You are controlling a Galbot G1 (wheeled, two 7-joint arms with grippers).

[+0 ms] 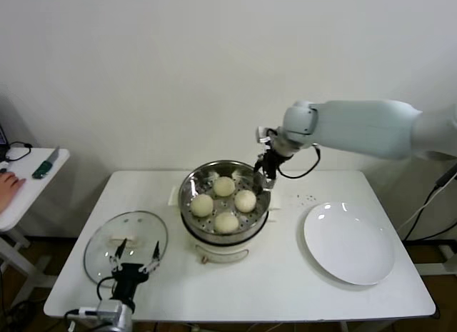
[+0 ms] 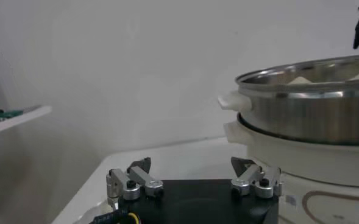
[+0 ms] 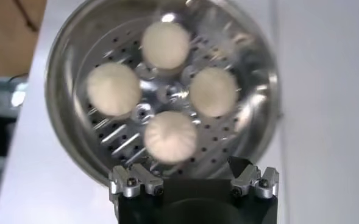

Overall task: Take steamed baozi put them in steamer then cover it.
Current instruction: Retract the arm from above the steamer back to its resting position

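Four cream-white baozi lie in the shiny steel steamer on its white pot base at the table's middle. In the right wrist view the baozi rest on the perforated bottom of the steamer. My right gripper is open and empty, just above the steamer's far right rim; it also shows in its own view. The glass cover with its white bar handle lies flat on the table to the left. My left gripper is open and empty above the cover's near edge, and shows in its own view facing the steamer.
A flat white plate lies at the table's right. A small side table with a green object stands at the far left, with a person's hand on it. A white wall is behind.
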